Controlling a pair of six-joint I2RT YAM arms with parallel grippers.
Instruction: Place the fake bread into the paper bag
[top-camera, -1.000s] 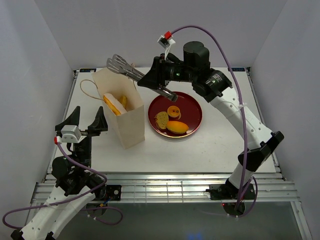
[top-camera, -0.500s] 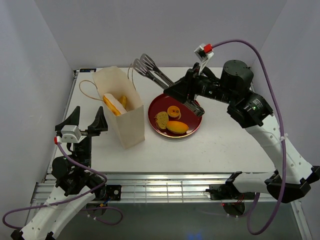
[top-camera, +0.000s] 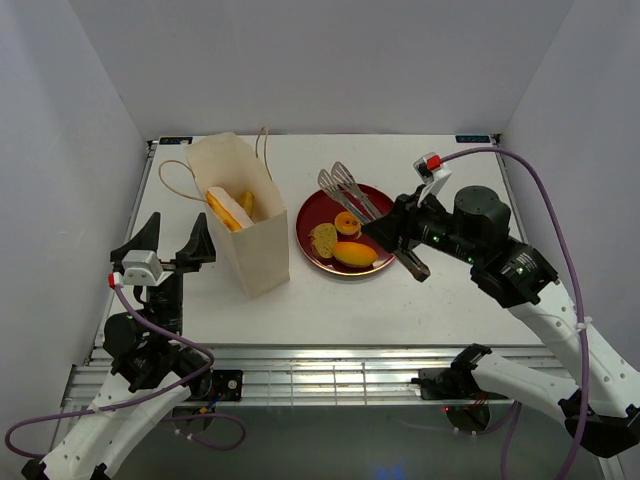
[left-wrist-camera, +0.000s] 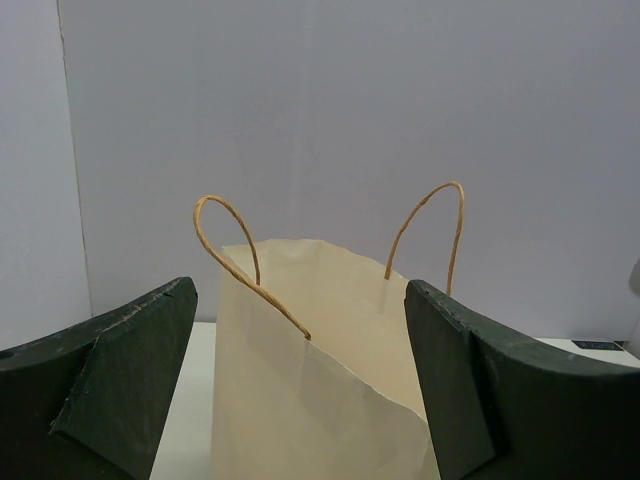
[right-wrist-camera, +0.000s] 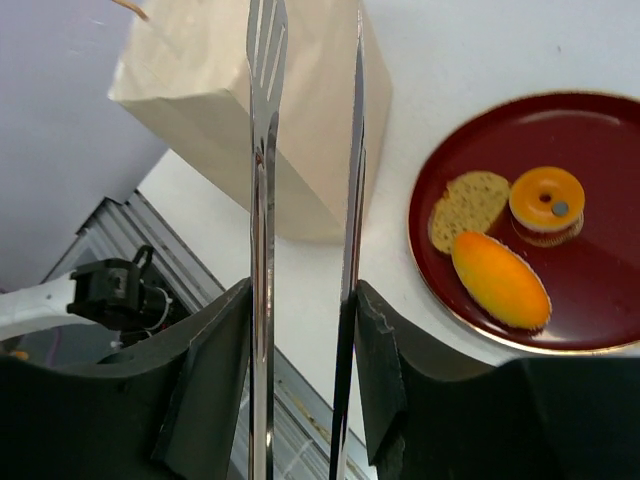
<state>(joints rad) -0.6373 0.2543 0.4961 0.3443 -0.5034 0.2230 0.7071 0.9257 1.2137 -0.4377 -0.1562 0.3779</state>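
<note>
Right claw (top-camera: 392, 235) (right-wrist-camera: 300, 390): pinching the handle end of metal tongs (top-camera: 345, 190) (right-wrist-camera: 265, 200), one finger pressed on each arm. The tongs' two blades stand apart with nothing between them.

From above, your tongs reach out over the far half of the dark-red plate (top-camera: 315, 205) (right-wrist-camera: 600, 290), tips just beyond the donut (top-camera: 347, 222) (right-wrist-camera: 546, 198). You cannot tell from that view whether the tips touch the plate or hang above it.

Bread on the plate, three pieces: the donut in the middle, a slice (top-camera: 323, 238) (right-wrist-camera: 468, 205) just beside it toward the bag, and an oval roll (top-camera: 353, 254) (right-wrist-camera: 500, 280) at the near edge. The roll lies closest to the right claw, just left of it; none of the three is in the tongs.

Bag (top-camera: 250, 235) (left-wrist-camera: 310, 400) (right-wrist-camera: 310, 120): upright on the table (top-camera: 330, 300), mouth open, just left of the plate. Inside you see a baguette (top-camera: 225, 208) leaning on end and another yellow piece (top-camera: 246, 205) beside it.

Left claw (top-camera: 175, 240) (left-wrist-camera: 300, 380): fingers spread wide, holding nothing, near the bag's left side and pointed at it. In its own camera the bag sits framed between the two fingers, both cord handles standing up.
</note>
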